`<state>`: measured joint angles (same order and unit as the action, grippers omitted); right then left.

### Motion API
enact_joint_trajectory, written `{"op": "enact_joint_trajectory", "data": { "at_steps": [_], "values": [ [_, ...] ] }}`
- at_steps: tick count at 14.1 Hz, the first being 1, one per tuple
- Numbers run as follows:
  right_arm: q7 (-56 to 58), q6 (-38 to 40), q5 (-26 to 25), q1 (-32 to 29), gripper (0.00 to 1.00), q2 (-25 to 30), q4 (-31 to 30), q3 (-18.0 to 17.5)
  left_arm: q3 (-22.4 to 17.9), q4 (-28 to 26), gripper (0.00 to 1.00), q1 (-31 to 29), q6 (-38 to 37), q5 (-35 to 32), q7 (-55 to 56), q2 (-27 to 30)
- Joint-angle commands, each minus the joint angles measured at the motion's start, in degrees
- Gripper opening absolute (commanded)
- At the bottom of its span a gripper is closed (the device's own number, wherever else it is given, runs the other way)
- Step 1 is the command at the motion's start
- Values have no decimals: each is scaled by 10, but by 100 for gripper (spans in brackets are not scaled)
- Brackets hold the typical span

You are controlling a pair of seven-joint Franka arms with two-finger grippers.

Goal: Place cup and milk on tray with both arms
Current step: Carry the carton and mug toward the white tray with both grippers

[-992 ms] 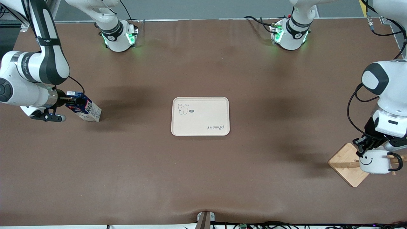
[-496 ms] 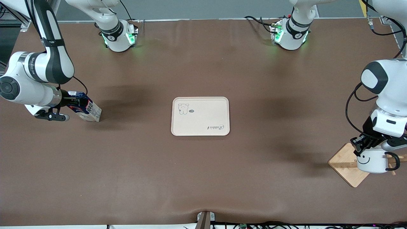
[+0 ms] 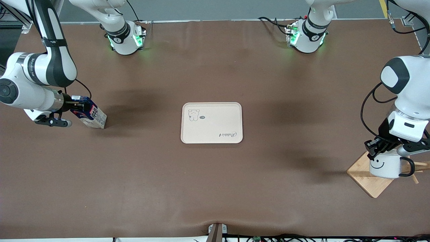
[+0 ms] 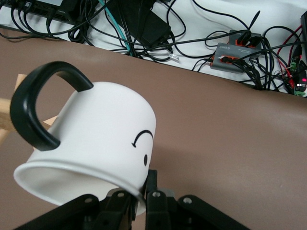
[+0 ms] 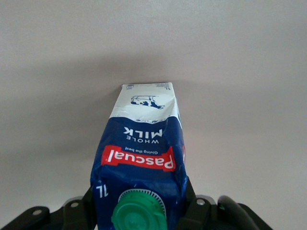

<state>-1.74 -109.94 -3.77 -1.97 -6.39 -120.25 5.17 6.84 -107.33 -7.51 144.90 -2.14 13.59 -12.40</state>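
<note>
The right gripper (image 3: 78, 107), at the right arm's end of the table, is clamped on the top of the milk (image 3: 90, 116), a glossy dark blue carton with a ribbed green cap (image 5: 139, 212) sitting between the fingers; the carton stands upright, its pale base on the matte brown table (image 3: 215, 188). The left gripper (image 3: 379, 147) pinches the rim of the cup (image 3: 385, 166), a smooth white mug with a smiley face and a black loop handle (image 4: 37, 109), held over the diamond-shaped wooden stand base (image 3: 362, 174). The flat cream tray (image 3: 211, 123), rounded at its corners, lies well apart from both grippers, between them.
</note>
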Motion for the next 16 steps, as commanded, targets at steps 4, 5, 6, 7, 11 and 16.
{"op": "enact_joint_trajectory", "data": {
  "at_steps": [4, 5, 6, 7, 11, 16],
  "values": [
    [-12, 158, -3, 30, 10, -35, 169, -3, 25, 22, 0, -1, -79, -4, 30, 21],
    [-10, 166, 0, 37, 10, -55, 200, -3, 26, 28, 0, -1, -90, -4, 30, 23],
    [-9, 167, 6, 42, 10, -69, 221, -3, 26, 31, 0, 0, -99, -4, 30, 25],
    [-9, 167, 15, 46, 10, -81, 236, -3, 27, 36, 0, 0, -108, -4, 32, 26],
    [-39, 199, 108, 88, 10, -111, 291, -3, 54, 58, 0, 4, -150, -4, 74, 26],
    [-248, 211, 168, 206, 10, -139, 342, -3, 101, 61, 0, 7, -157, -4, 161, 23]
  ]
}}
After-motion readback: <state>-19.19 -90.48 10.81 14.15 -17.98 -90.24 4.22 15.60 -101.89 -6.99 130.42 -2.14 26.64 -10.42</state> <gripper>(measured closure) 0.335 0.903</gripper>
